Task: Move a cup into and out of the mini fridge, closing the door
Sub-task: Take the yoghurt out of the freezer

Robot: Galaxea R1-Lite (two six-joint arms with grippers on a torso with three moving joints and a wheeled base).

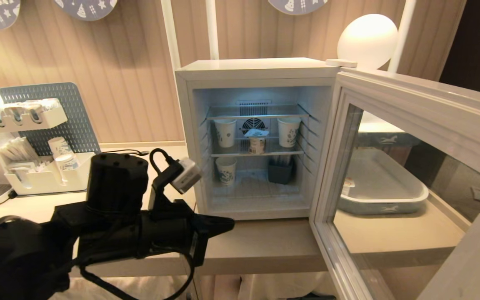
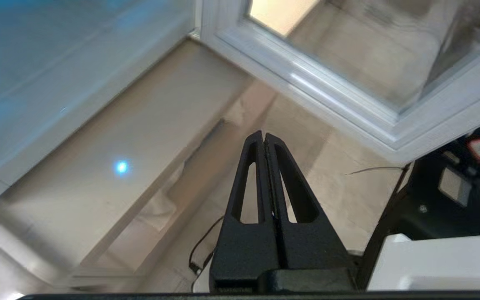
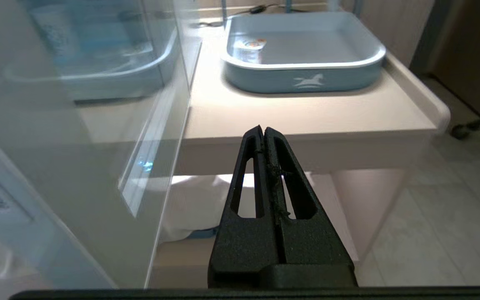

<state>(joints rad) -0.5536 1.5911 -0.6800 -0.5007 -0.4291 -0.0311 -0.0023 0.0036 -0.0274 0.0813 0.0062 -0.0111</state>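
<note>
The mini fridge (image 1: 261, 68) stands on the beige table with its door (image 1: 423, 104) swung wide open to the right. The cup (image 1: 256, 141), a squat tub with a white foil lid, sits on the middle wire shelf in front of the fan grille. My left gripper (image 1: 229, 225) is shut and empty, low in front of the fridge's lower left corner, over the table's front strip. In the left wrist view the left gripper (image 2: 263, 135) points past the door's lower frame (image 2: 327, 91). My right gripper (image 3: 263, 130) is shut and empty, below the table edge beside the door glass (image 3: 98, 125).
Tall paper cups (image 1: 226, 132) (image 1: 288, 131) flank the tub, and a third (image 1: 226, 170) stands below beside a dark holder (image 1: 280, 171). Behind the door, a blue tray (image 3: 306, 66) holds a tub with an orange mark (image 3: 251, 45). An organiser (image 1: 44, 175) stands at the left.
</note>
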